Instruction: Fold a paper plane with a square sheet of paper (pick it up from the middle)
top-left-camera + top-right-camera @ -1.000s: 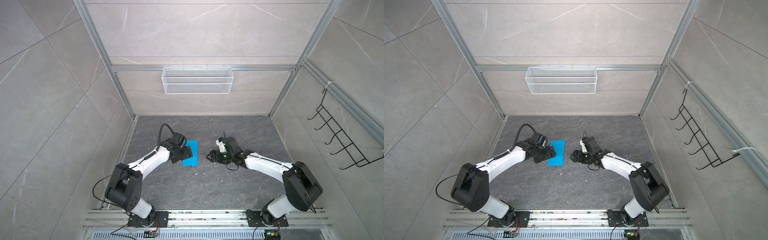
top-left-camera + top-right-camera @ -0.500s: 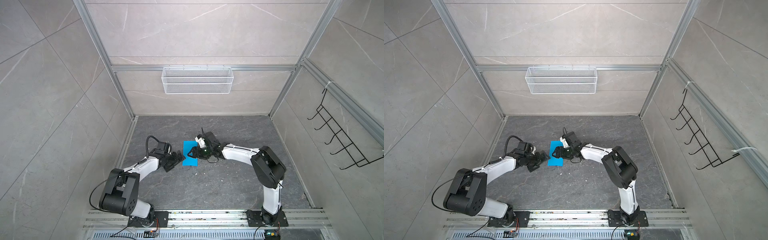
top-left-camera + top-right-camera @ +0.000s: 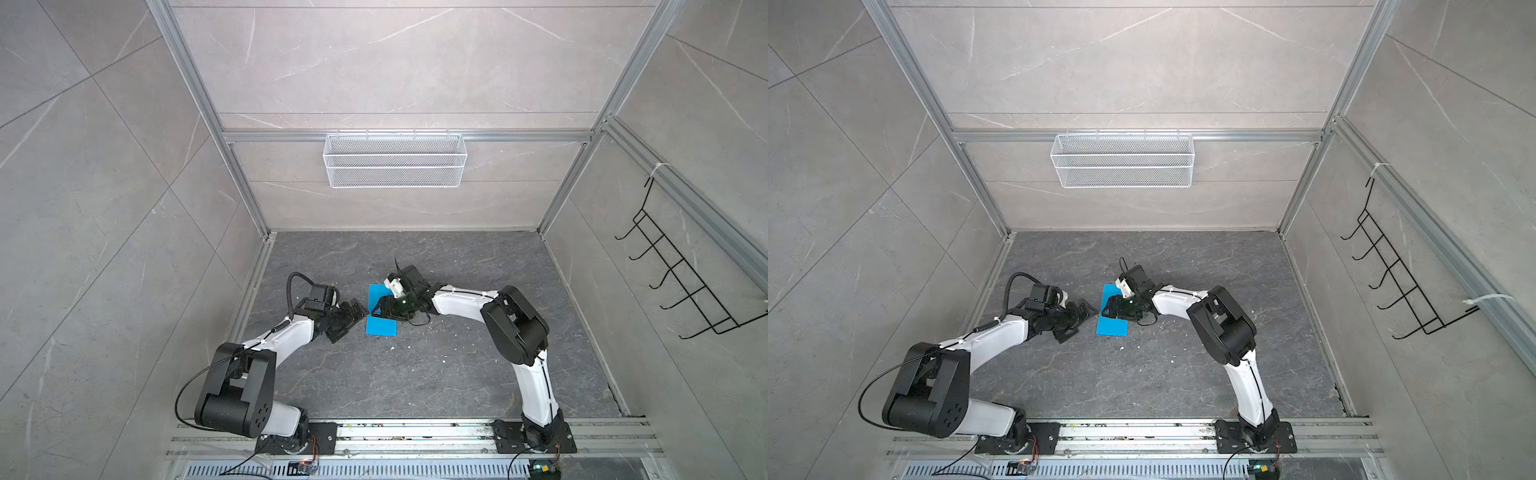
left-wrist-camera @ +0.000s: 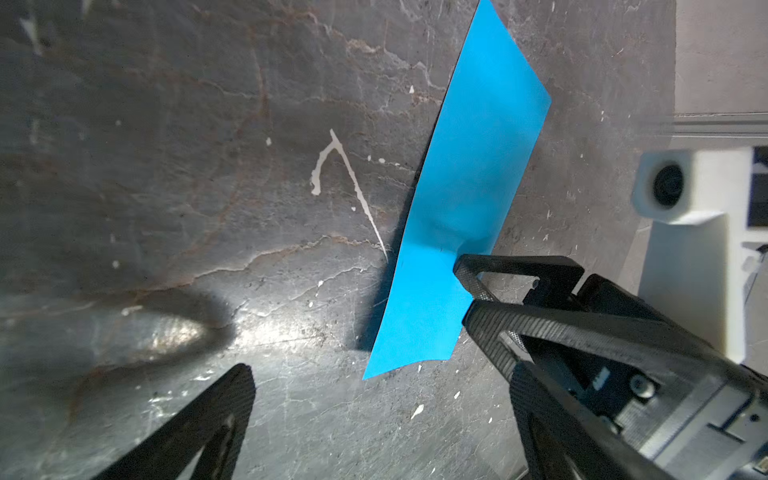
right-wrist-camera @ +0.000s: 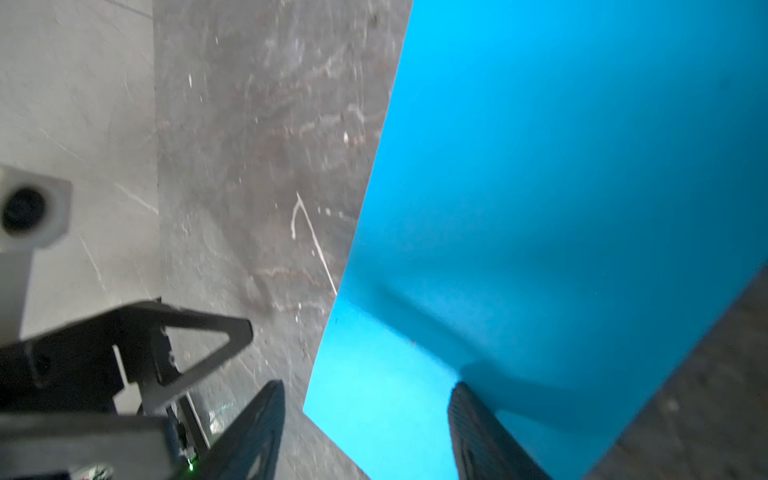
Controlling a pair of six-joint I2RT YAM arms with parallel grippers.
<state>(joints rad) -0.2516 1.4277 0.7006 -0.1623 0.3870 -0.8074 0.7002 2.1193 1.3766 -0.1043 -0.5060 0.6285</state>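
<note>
The bright blue sheet of paper lies on the dark stone floor and looks like a flat oblong, slightly buckled near its middle. My right gripper rests low over its near half, open. In the right wrist view it straddles the paper's left edge: one fingertip presses on the paper and the other sits on bare floor. My left gripper stands wide open just left of the sheet, holding nothing. No paper plane is in view.
A white wire basket hangs on the back wall and a black hook rack on the right wall. White specks and a scratch mark the floor. The arms' base rail runs along the front edge.
My right gripper swung left from beside the paper onto it, its jaws narrowing a little. My left gripper drew back left off the paper's edge and opened wider.
</note>
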